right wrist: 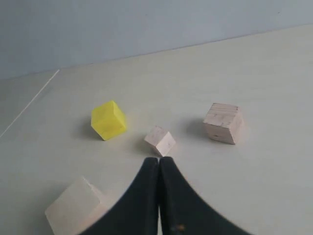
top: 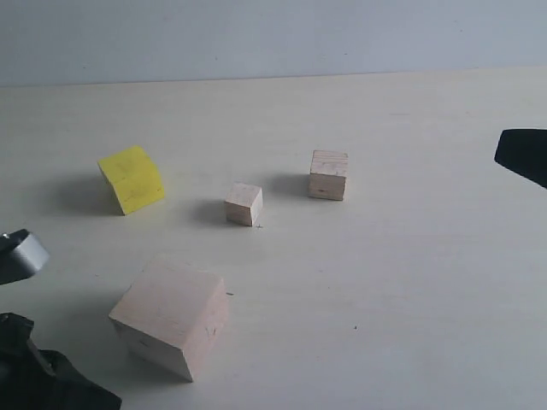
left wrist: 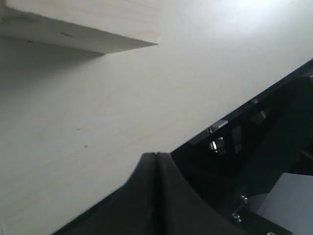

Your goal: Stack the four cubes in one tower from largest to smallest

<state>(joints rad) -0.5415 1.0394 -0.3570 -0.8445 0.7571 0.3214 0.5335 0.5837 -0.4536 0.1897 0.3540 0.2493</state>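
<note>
A large pale wood cube (top: 171,318) rests flat at the front left of the exterior view, turned so one corner faces forward. A mid-sized bright yellow cube (top: 132,178) sits well behind it on the left, also slightly rotated. Near the middle is the smallest wood cube (top: 244,204), and a slightly bigger small wood cube (top: 328,175) sits near it, to its right and a little farther back; all four stand apart, touching nothing else.
</note>
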